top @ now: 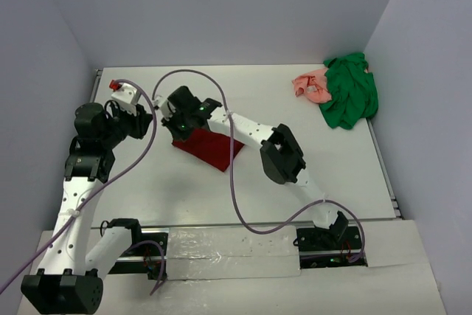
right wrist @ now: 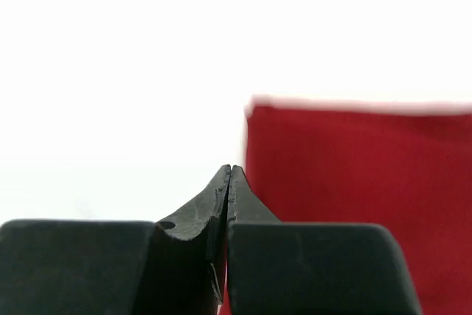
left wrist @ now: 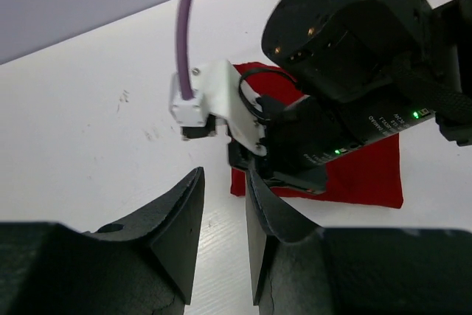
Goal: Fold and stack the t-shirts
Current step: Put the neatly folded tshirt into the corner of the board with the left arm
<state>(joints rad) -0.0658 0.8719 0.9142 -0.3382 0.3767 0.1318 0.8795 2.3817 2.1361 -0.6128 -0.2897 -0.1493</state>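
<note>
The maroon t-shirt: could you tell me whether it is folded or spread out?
Folded: the maroon t-shirt lies as a compact rectangle with straight edges, no sleeves showing.

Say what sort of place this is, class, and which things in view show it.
Probably a robotics lab cell: a white table boxed by plain pale walls, two white-and-black robot arms mounted at its near edge, and a folded dark red cloth t-shirt as practice material.

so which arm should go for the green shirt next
Probably right: the green shirt lies crumpled in the far right corner, on that arm's side. The right gripper is shut by the maroon shirt; the left gripper is over on the left.
</note>
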